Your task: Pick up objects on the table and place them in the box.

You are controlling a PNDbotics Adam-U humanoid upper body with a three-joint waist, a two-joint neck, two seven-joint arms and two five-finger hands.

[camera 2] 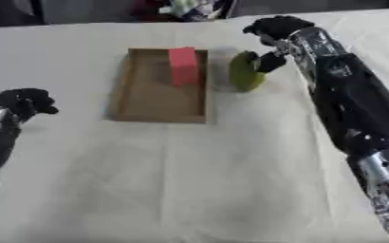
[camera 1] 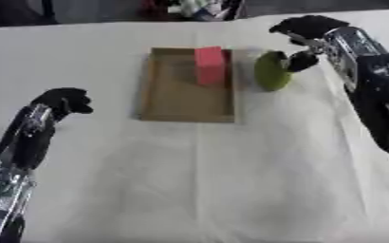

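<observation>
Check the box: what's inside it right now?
The box holds one pink block, at its far right corner. The rest of the floor shows bare; the patch under the block is hidden. The green object is outside, right of the box, at the right hand.

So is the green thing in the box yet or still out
Out. The green object sits on the white cloth just right of the cardboard box, beside the right hand; only the pink block is inside.

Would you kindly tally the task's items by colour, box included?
Pink block: 1, in the box
Green object: 1, beside the box, at the right hand
Brown box: 1
Total: 3
</observation>
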